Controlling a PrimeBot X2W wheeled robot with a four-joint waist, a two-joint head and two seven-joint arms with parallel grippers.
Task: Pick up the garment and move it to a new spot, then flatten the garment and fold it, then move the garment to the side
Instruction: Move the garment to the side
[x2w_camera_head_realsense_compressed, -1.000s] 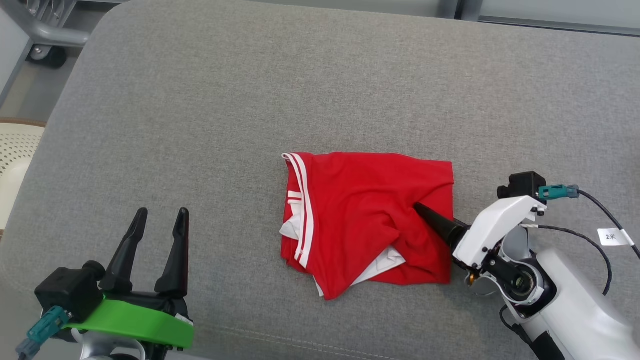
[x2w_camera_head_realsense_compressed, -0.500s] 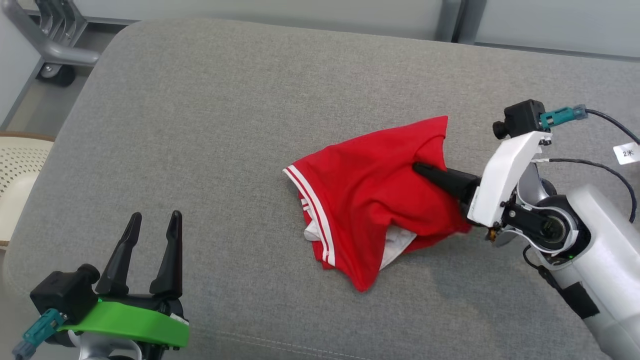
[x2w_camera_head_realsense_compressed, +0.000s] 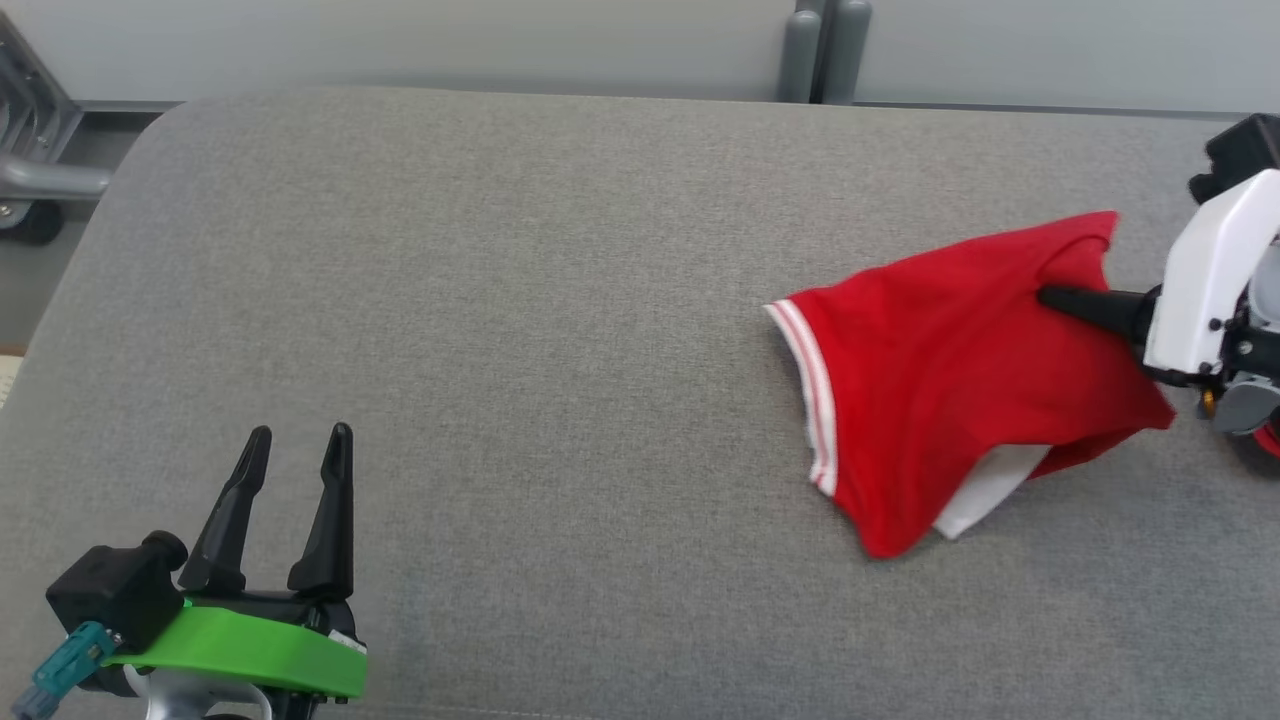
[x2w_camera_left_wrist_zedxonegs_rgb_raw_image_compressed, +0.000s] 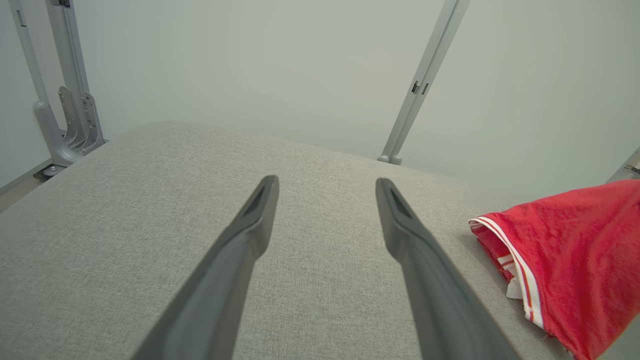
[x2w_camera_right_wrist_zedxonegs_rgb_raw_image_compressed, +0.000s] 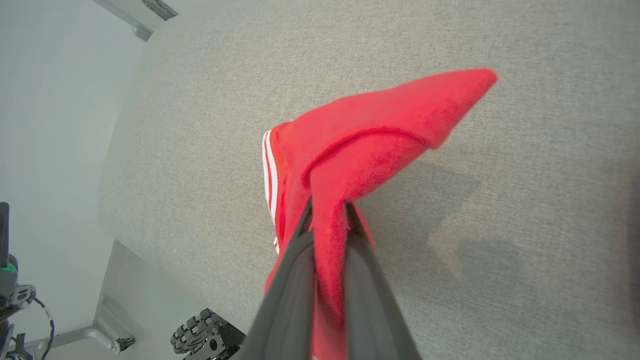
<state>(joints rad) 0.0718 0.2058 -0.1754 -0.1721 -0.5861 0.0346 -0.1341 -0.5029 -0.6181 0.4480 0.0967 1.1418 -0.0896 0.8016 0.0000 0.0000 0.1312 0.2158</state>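
The garment (x2w_camera_head_realsense_compressed: 950, 390) is red with white stripes along one edge and a white lining peeking out below. It hangs in a bunch over the grey cushion at the right of the head view. My right gripper (x2w_camera_head_realsense_compressed: 1050, 296) is shut on a fold of its upper right part. In the right wrist view the red cloth (x2w_camera_right_wrist_zedxonegs_rgb_raw_image_compressed: 360, 145) is pinched between the two dark fingers (x2w_camera_right_wrist_zedxonegs_rgb_raw_image_compressed: 295, 260) and drapes away from them. My left gripper (x2w_camera_head_realsense_compressed: 297, 440) stands open at the lower left, far from the garment, with nothing between its fingers. The left wrist view has the garment (x2w_camera_left_wrist_zedxonegs_rgb_raw_image_compressed: 570, 250) at its right edge.
The grey cushion (x2w_camera_head_realsense_compressed: 480, 330) stretches wide to the left of the garment. A pale wall with a grey post (x2w_camera_head_realsense_compressed: 822, 50) runs behind it. A grey metal frame on a wheel (x2w_camera_head_realsense_compressed: 30, 190) stands past the far left corner.
My right gripper closed on the garment, lifted it and carried it to the right and away from me. The head camera has also shifted. The left gripper has stayed open in place.
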